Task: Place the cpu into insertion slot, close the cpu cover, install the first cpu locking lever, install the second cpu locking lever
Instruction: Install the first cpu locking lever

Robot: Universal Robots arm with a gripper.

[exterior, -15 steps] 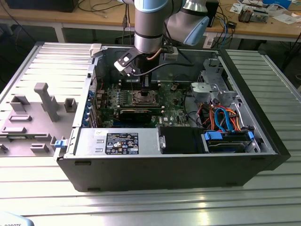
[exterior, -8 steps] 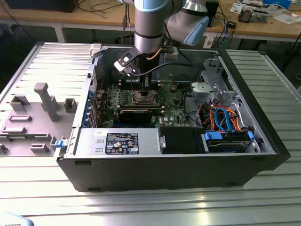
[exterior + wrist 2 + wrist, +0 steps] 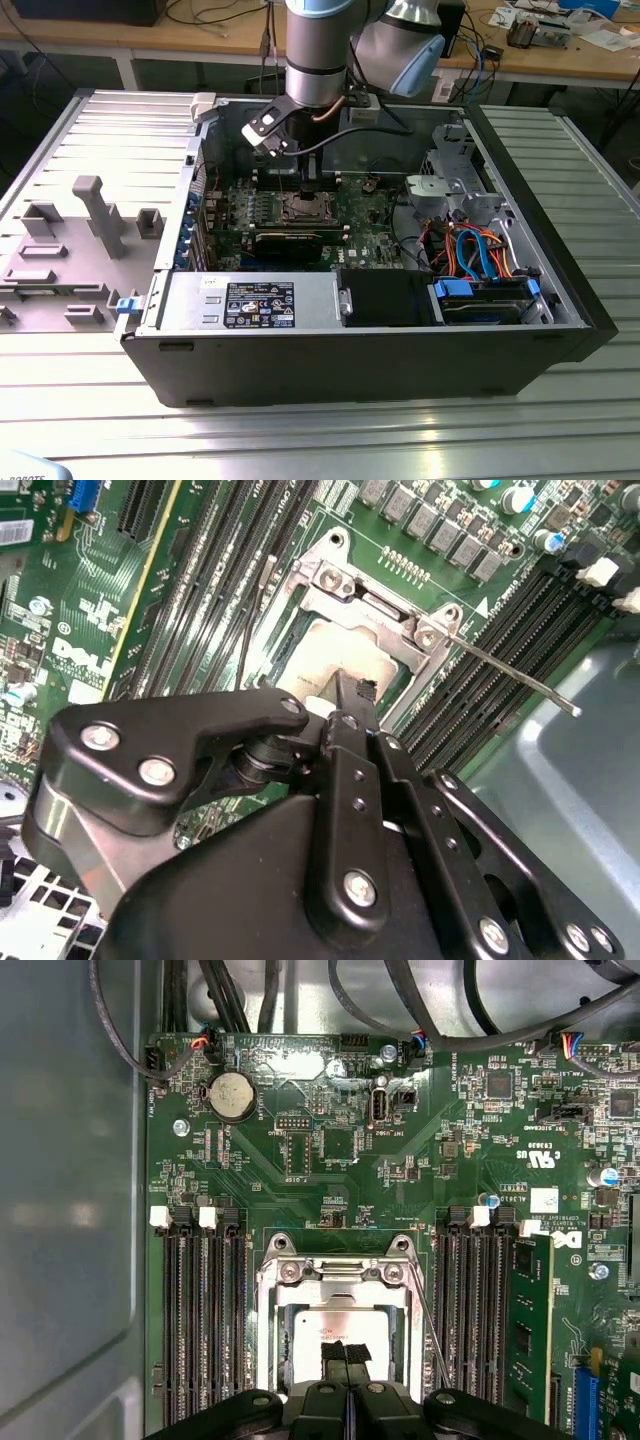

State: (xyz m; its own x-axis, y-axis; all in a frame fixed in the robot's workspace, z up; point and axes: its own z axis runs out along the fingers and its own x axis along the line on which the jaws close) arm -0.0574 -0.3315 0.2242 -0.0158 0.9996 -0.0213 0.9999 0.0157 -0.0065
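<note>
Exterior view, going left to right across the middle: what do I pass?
Grey tray → insertion slot → orange and blue cables → case wall.

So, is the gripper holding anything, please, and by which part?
Nothing, it seems: the gripper is shut and empty, with its tips over the cpu.

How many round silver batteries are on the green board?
1. In the first wrist view, the round battery sits near a corner of the green board. The gripper covers some of the board, so another could be hidden.
</note>
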